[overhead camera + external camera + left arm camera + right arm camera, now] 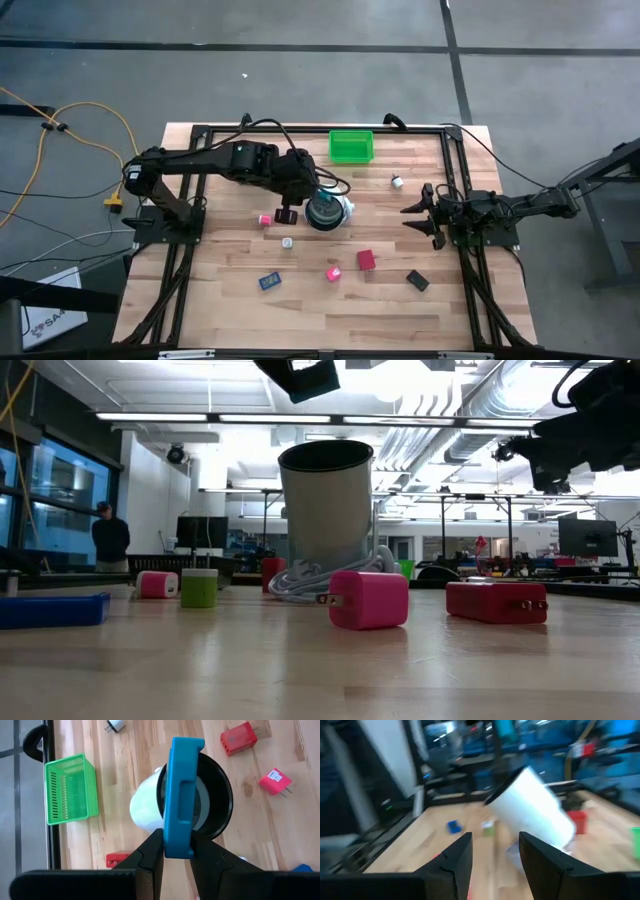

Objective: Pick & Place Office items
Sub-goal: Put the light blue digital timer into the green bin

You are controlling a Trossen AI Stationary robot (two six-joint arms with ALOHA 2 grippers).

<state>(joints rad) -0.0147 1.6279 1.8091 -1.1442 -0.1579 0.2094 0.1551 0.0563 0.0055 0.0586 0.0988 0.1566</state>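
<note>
A teal flat rectangle (pixel 181 795) was pinched upright in the left end effector (pixel 176 851), directly above the white cup's (pixel 146 810) dark mouth at mid-counter (pixel 230 300). The right end effector (pixel 418 215) was moving near the counter's right edge, fingers spread and empty.

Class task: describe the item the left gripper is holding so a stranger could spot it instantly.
Find the white cup at mid-table beside the green basket. Directly above its dark mouth, the left gripper pinches a flat blue block on edge. The other pieces lie on the wood.
</note>
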